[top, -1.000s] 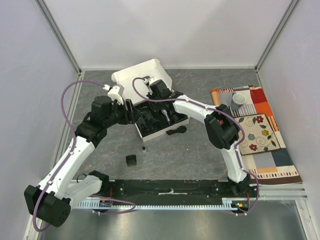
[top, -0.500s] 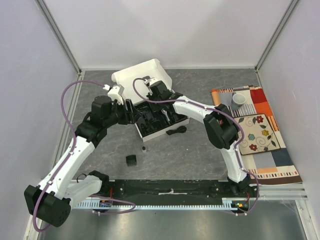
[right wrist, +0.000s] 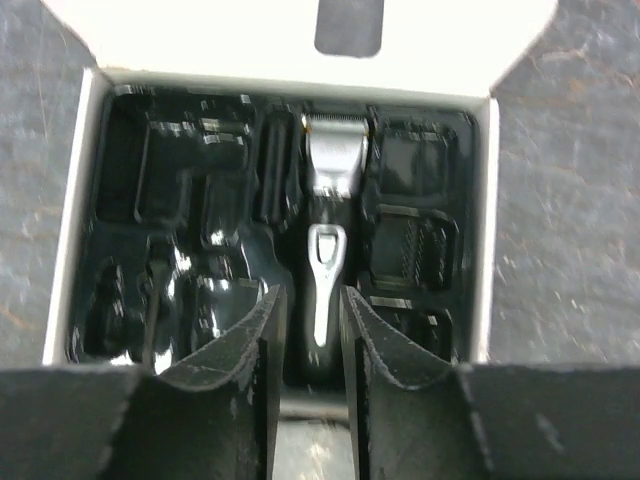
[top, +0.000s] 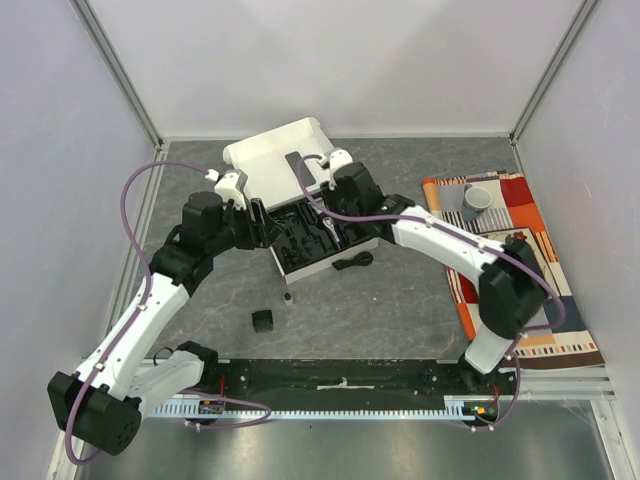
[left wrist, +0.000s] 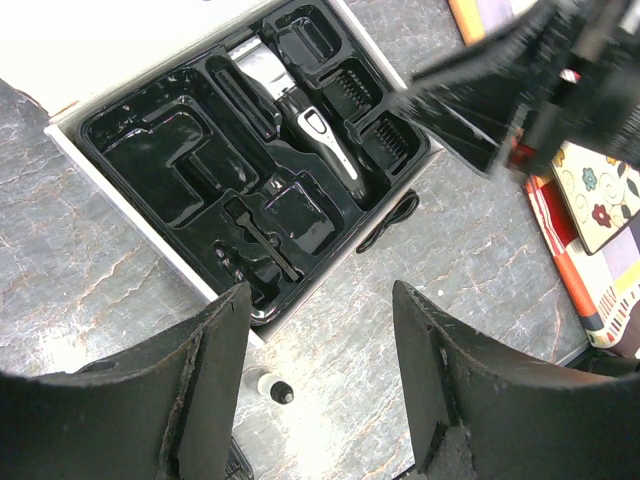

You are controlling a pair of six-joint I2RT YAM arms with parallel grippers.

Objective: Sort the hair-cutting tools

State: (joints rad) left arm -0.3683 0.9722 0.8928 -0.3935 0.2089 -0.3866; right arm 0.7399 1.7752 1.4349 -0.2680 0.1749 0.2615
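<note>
While the clipper (right wrist: 325,200) lies in the black tray's (left wrist: 150,150) middle slot, the right gripper (right wrist: 310,298) hangs above it, slightly parted, holding nothing.
Descending off-line could catch a tray rib or the box (right wrist: 483,220) wall; the left gripper (left wrist: 320,290), spread and empty, crowds the left edge; open table (left wrist: 470,260) lies past the cord (left wrist: 390,220).

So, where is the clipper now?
The clipper lies in the tray's middle slot, combs beside it; in the right wrist view it shows between the right gripper's fingers.
</note>
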